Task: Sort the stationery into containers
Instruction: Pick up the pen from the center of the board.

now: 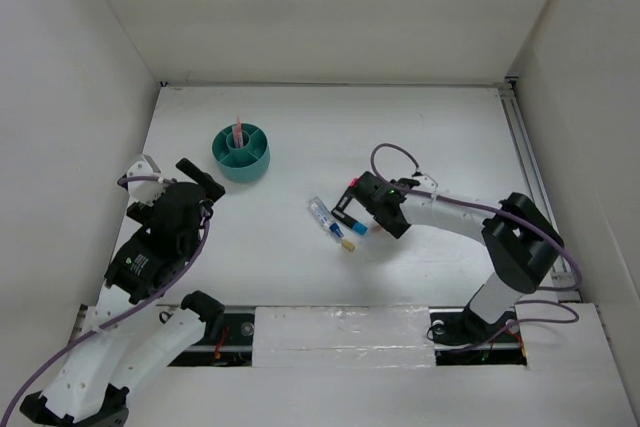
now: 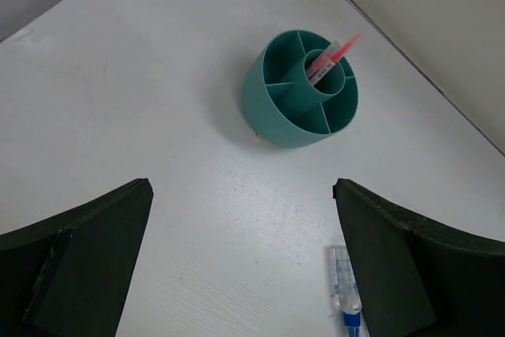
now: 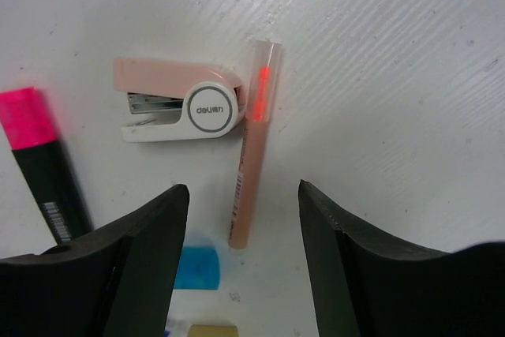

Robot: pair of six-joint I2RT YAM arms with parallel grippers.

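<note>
Right hand (image 3: 241, 195) is open over the peach pen (image 3: 251, 147), which lies long-ways in the gap, ready to be squeezed across.

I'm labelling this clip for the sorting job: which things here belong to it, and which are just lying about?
Job: teal organiser cup; pink-red pen in its centre tube; clear blue-capped pen; black marker with pink cap; pink mini stapler; peach pen; tan eraser block.
Lying about: nothing loose, only the white table and purple arm cables.
</note>
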